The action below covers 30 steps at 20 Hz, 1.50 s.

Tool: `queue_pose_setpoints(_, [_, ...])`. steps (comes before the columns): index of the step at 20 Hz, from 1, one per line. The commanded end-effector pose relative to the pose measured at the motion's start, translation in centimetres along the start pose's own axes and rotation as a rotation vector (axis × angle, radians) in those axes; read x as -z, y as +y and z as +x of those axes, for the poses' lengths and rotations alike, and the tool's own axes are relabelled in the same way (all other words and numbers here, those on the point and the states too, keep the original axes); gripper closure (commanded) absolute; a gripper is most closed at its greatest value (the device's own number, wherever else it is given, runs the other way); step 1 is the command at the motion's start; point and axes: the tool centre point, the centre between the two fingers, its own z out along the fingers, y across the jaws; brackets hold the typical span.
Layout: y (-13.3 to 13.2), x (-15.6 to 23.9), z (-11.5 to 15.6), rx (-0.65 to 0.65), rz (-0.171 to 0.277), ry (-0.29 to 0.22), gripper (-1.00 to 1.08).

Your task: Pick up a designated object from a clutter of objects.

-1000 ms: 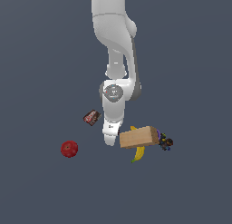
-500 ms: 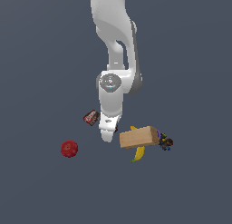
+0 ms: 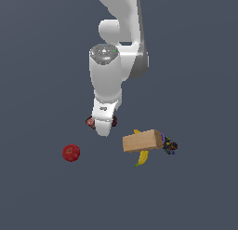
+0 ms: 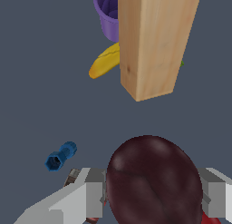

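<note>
The gripper point(image 4: 154, 196) is standing closed on the plum point(image 4: 154, 180): the wrist view is showing the dark maroon fruit filling the gap, with one grey finger point(image 4: 88, 191) pressing against it on one side and the other finger against the opposite side. In the exterior view the arm is hiding most of the plum point(image 3: 114, 122), which is showing only as a dark sliver at the gripper point(image 3: 103, 127). Whether the plum is resting on the floor or raised off it cannot be told.

The box point(image 3: 143, 141) is serving as the landmark. The plum is lying near it, on the exterior view's left. A banana point(image 3: 142, 157) is sticking out from under the box, and a purple cup point(image 4: 106, 12) is sitting just beside the box, against the banana. A dark lump point(image 3: 169, 145) is sitting at the box's end on the exterior view's right. A red ball point(image 3: 71, 152) is lying well apart from the box, on the exterior view's left. A small blue piece point(image 4: 60, 156) is lying near the plum, apart from the box. A brown-red packet point(image 3: 90, 122) is peeking out beside the gripper.
</note>
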Motion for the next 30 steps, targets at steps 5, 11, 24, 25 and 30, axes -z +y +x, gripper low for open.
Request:
queue_pose_setpoints(5, [0.7, 7.1, -1.1, 0.001, 0.0, 0.003, 1.08])
queue_pose_setpoints(11, [1.5, 13.4, -2.1, 0.001, 0.0, 0.002, 1.08])
queue_pose_setpoints(24, [2.8, 21.3, -3.6, -0.003, 0.0, -0.001, 1.08])
queue_pose_setpoints(25, [2.9, 21.5, -3.6, -0.003, 0.0, -0.001, 1.08])
queue_pose_setpoints(30, [3.0, 22.1, -3.7, -0.003, 0.0, -0.001, 1.08])
